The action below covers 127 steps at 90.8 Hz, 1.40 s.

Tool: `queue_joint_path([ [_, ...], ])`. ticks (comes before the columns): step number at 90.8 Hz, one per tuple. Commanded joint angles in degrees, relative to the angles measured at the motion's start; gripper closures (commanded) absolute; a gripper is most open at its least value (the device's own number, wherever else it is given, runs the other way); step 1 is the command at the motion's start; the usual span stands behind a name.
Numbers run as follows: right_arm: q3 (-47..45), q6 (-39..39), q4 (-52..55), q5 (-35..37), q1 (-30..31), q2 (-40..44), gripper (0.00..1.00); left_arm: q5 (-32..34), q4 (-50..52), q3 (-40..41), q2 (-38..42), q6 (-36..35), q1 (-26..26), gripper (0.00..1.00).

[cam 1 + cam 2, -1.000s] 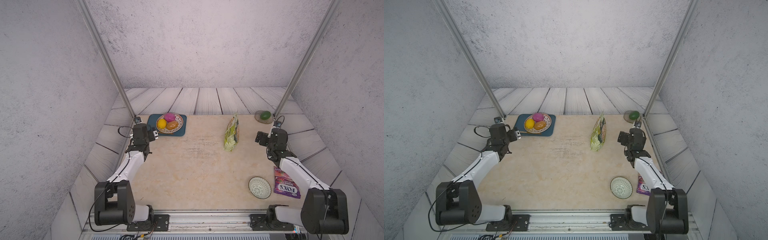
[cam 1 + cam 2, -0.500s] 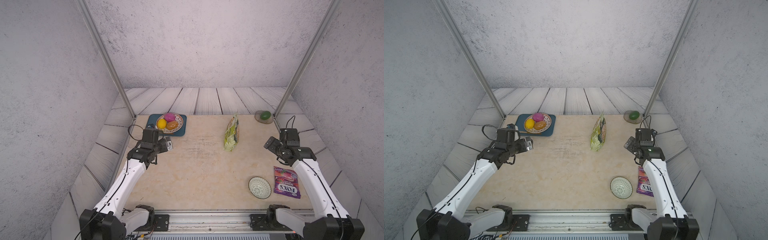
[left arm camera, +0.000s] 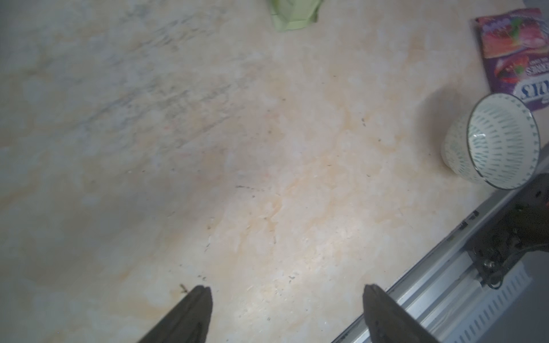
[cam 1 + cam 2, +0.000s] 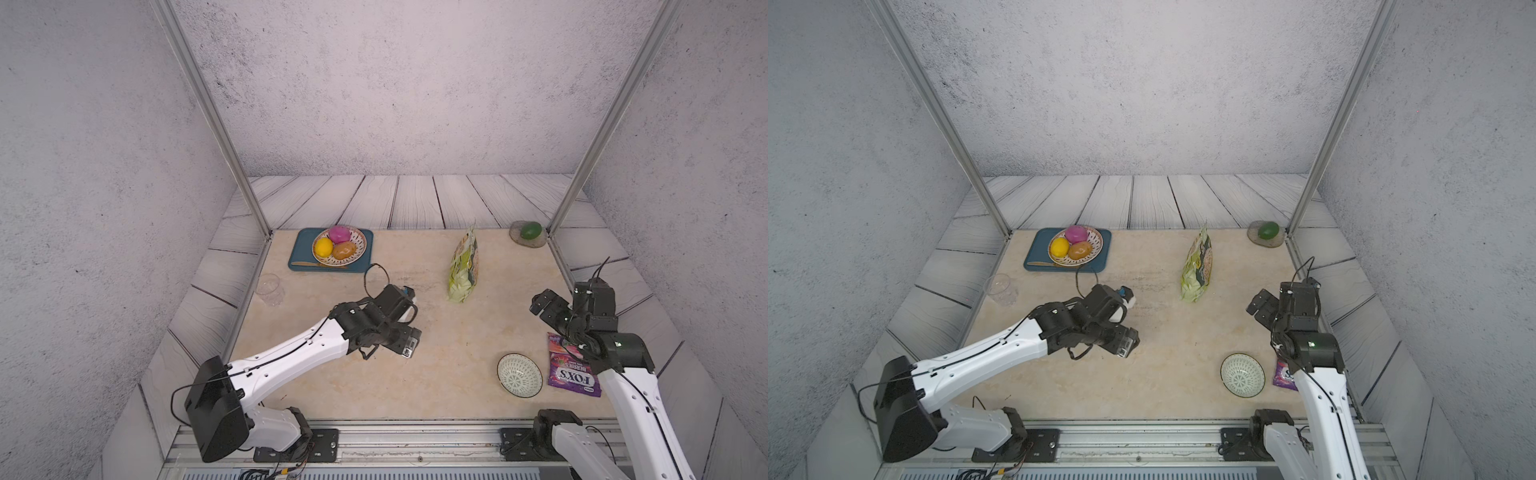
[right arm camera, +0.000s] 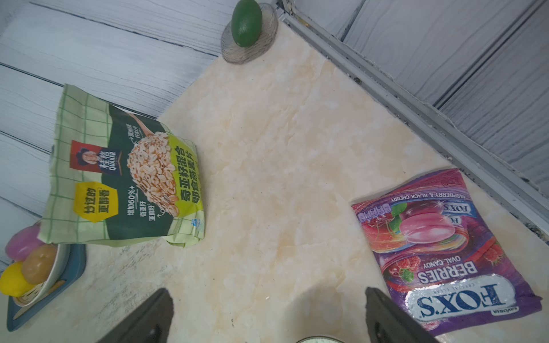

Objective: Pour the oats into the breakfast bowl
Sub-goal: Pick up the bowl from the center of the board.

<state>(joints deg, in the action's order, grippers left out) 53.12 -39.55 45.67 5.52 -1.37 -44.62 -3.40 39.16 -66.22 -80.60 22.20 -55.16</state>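
Note:
The oats are a lime-green pouch (image 4: 463,270) (image 4: 1198,266) standing upright toward the table's back right, its printed face showing in the right wrist view (image 5: 124,184). The breakfast bowl (image 4: 519,375) (image 4: 1242,375) (image 3: 502,142), white with dark lines, sits empty near the front right. My left gripper (image 3: 286,288) (image 4: 405,305) hovers over the table's middle, open and holding nothing, well left of both. My right gripper (image 5: 266,292) (image 4: 546,307) is open and empty, above the table between pouch and bowl.
A purple FOX'S bag (image 4: 575,374) lies flat right of the bowl, partly under my right arm. A dish of fruit (image 4: 338,247) rests on a blue tray (image 4: 299,259) at the back left. A clear glass (image 4: 270,289) stands at the left edge, a green fruit (image 4: 531,230) at the back right corner.
Both arms were already raised over the table's sides. The left arm has reached from the left edge out over the table's middle. The right arm has lifted and drawn back toward the table's front.

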Motion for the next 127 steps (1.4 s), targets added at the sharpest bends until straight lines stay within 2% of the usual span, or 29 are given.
queue_joint_path([
  [1, 1.96, -2.96, 2.6, 0.0, 0.03, 3.16, 0.01, -1.01, 3.17, -6.82, -5.69, -3.19, -2.62, 0.15],
  [22, 4.57, -4.66, 5.85, 2.41, 0.05, 7.1, 0.01, -3.95, 5.98, -23.3, -22.37, -0.85, -7.26, 0.16],
  [31, 5.46, -5.54, 7.45, 4.39, 0.05, 8.44, 0.01, -6.11, 4.68, -27.88, -27.27, 1.13, -8.96, 0.16],
  [47, 6.83, -7.72, 9.28, 6.76, 0.05, 10.69, 0.01, -5.29, 4.85, -33.98, -33.52, 5.27, -12.52, 0.19],
  [65, 11.32, -8.22, 13.6, 11.64, 0.05, 11.48, 0.01, -5.76, 9.0, -45.15, -42.6, 2.45, -16.19, 0.21],
  [92, 13.4, -7.84, 15.59, 13.5, 0.05, 12.99, 0.01, -3.92, 14.54, -55.34, -52.47, 2.02, -17.8, 0.3],
  [101, 13.77, -7.82, 16.4, 13.94, 0.03, 13.15, 0.01, -3.8, 15.42, -58.12, -55.48, 2.6, -17.96, 0.37],
  [112, 13.94, -8.08, 16.82, 13.58, 0.0, 13.7, 0.01, -2.55, 17.47, -62.21, -58.75, 2.77, -18.32, 0.39],
  [127, 13.35, -9.02, 17.66, 11.9, 0.07, 14.39, 0.01, 0.92, 16.15, -62.72, -60.38, 2.28, -18.32, 0.48],
])
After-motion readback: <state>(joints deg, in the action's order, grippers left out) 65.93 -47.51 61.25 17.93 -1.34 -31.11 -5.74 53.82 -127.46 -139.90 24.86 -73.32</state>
